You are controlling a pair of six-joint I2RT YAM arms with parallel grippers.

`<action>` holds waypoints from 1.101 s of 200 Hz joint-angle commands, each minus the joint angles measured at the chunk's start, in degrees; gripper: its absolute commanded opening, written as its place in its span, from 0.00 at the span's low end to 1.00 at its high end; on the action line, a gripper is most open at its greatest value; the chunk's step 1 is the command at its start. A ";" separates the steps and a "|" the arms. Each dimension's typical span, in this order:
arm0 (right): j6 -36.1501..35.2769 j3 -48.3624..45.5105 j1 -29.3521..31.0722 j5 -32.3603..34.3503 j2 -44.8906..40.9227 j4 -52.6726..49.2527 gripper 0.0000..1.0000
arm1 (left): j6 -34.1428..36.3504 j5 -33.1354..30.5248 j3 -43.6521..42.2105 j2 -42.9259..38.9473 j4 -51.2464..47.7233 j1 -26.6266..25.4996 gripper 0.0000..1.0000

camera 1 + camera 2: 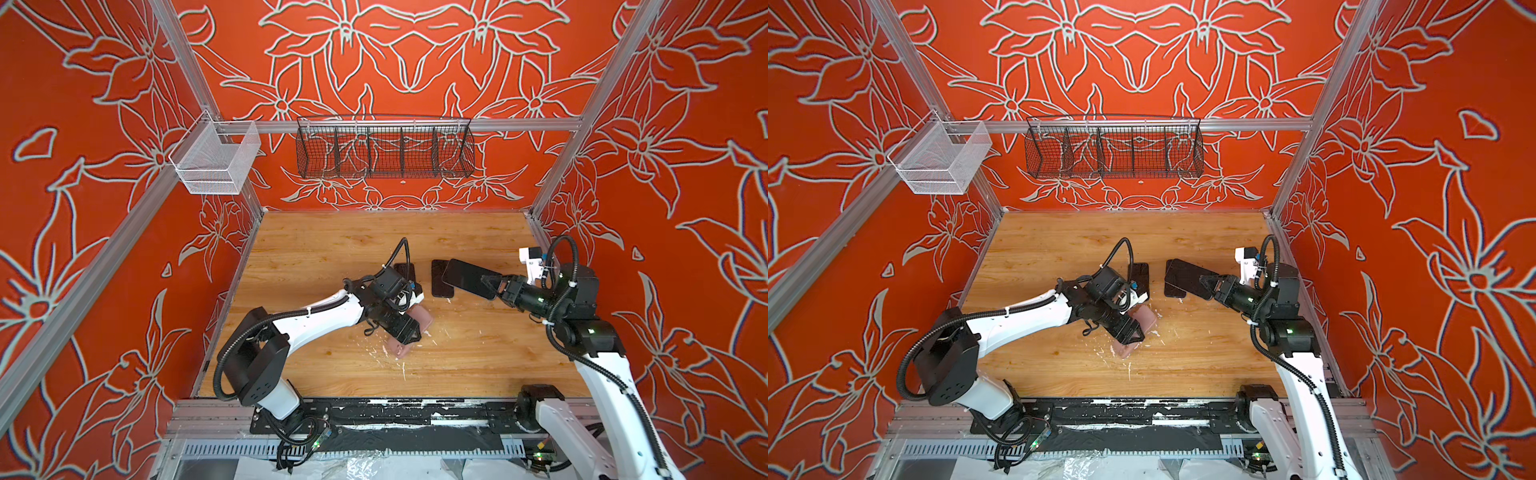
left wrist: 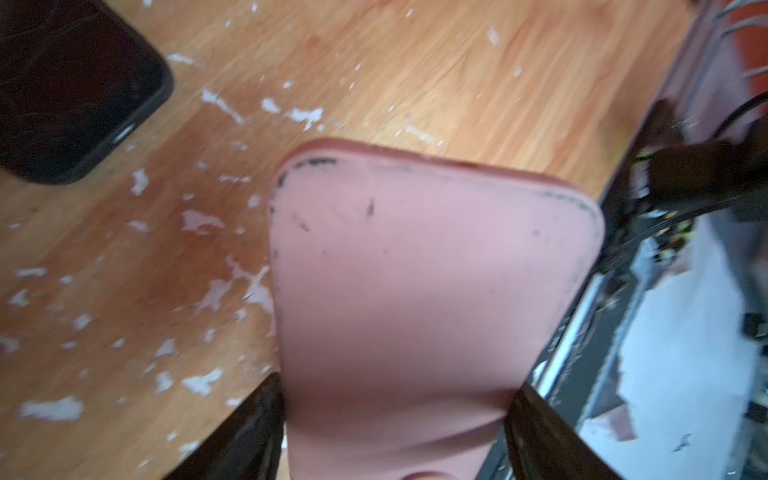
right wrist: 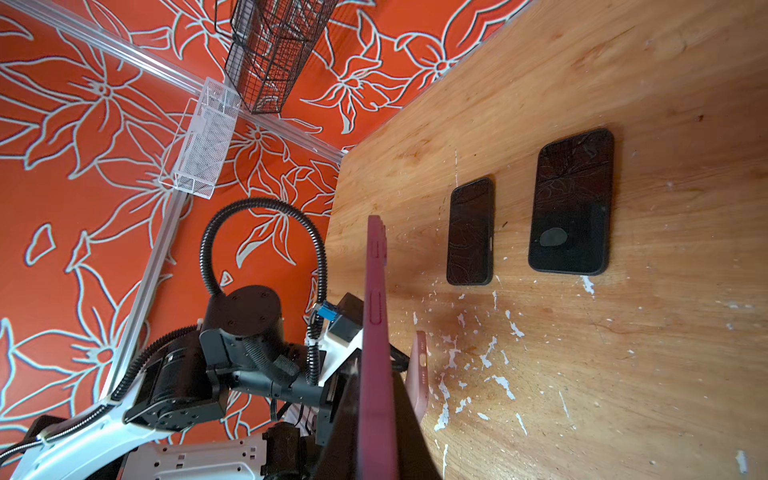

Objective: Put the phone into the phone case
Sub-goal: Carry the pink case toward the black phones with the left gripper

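1. Your left gripper (image 1: 411, 334): jaws spread wide, clamped across the matte pink phone case (image 2: 415, 291), held at table centre.
2. Your right gripper (image 1: 490, 286): pinched tight on the black-faced, dark-red-edged phone (image 1: 463, 276), raised right of the case.
3. On the wooden table (image 1: 332, 249), beyond: a smaller black phone (image 3: 471, 232), a larger black phone (image 3: 571, 203), both flat.
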 commanded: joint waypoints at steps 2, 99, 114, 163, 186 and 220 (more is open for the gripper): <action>1.24 3.31 -0.87 1.59 -1.52 0.60 0.00 | -12.48 11.75 -4.47 -3.14 17.84 0.75 0.79; 1.24 5.00 -1.23 2.30 -2.22 -1.60 0.00 | -45.69 -5.22 -30.99 -7.95 72.89 2.58 0.84; 1.03 5.27 -1.25 2.34 -2.38 -2.05 0.00 | -48.97 -2.35 -32.12 -4.58 80.72 3.89 0.85; 0.06 6.84 -1.25 2.21 -2.29 -3.58 0.00 | -51.28 -5.57 -32.74 -1.27 75.18 5.50 0.81; -1.48 7.11 -1.25 3.30 -2.38 -4.87 0.00 | -37.56 -16.92 -21.29 -9.70 34.45 1.78 0.83; -3.23 6.85 -1.29 5.00 -2.53 -6.10 0.00 | -27.83 -30.31 -0.31 -4.15 -5.46 -3.11 0.85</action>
